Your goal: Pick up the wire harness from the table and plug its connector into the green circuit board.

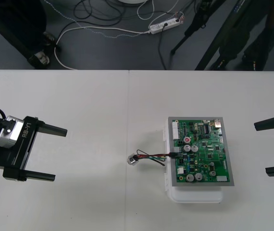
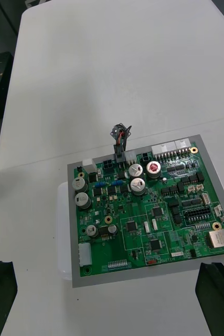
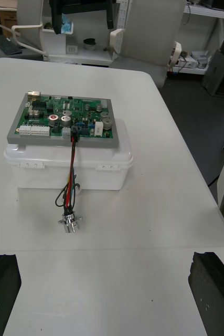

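The green circuit board (image 1: 202,151) sits on its white base (image 1: 197,195) right of the table's middle. The wire harness (image 1: 154,157) has its black plug (image 1: 173,154) seated in a connector at the board's left edge; the plug (image 3: 73,137) stands in the board in the left wrist view, and the plug (image 2: 119,152) too in the right wrist view. Its wires trail left to the round metal socket (image 1: 133,160), which rests on the table. My left gripper (image 1: 55,153) waits open at the left side. My right gripper (image 1: 262,148) waits open at the right edge. Neither touches the harness.
The table's far edge (image 1: 137,70) runs across the top, with dark floor, cables and tripod legs beyond it. A seam (image 1: 128,144) divides the tabletop down the middle.
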Tool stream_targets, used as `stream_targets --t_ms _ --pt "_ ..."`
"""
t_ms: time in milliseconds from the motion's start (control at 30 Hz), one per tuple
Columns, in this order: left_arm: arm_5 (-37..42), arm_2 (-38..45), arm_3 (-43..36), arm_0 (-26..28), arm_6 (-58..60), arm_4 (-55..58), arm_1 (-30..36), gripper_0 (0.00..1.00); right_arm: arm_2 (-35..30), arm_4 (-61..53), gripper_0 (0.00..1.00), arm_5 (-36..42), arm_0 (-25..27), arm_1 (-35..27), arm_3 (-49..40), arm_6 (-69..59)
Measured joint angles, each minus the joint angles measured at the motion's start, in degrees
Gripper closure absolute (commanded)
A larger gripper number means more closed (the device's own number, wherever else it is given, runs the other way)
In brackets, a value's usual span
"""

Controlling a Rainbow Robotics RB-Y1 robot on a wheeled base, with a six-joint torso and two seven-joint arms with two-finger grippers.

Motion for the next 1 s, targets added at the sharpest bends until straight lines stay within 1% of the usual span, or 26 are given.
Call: stream_targets --t_ms 1000 --pt "0.0 0.0 0.0 0.0 0.0 0.0 0.0 0.06 0.0 0.7 0.00 0.0 0.9 0.4 0.0 0.0"
